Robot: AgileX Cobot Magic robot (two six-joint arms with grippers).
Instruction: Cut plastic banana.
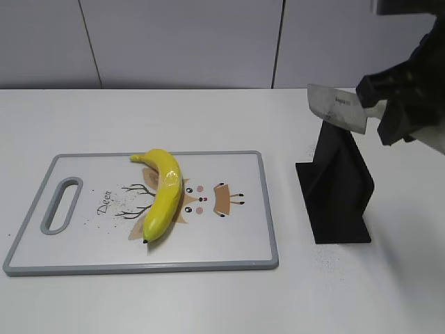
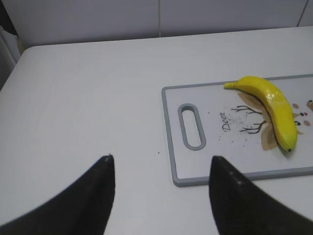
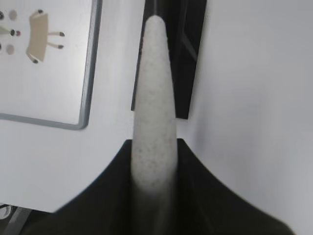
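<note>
The plastic banana (image 1: 165,193) is glossy yellow and curved, lying on the white cutting board (image 1: 83,254); it also shows in the left wrist view (image 2: 274,105). My right gripper (image 1: 381,111) is shut on the pale handle of a knife (image 1: 335,106), holding it in the air above the black knife stand (image 1: 337,188), right of the board. In the right wrist view the speckled handle (image 3: 154,112) runs between the jaws (image 3: 154,147). My left gripper (image 2: 161,166) is open and empty over bare table, left of the board; it is out of the exterior view.
The cutting board (image 2: 172,127) has a grey rim, a handle slot (image 1: 62,204) at its left end and a deer drawing. The knife stand (image 3: 183,49) stands on the white table to the board's right. A wall runs along the back.
</note>
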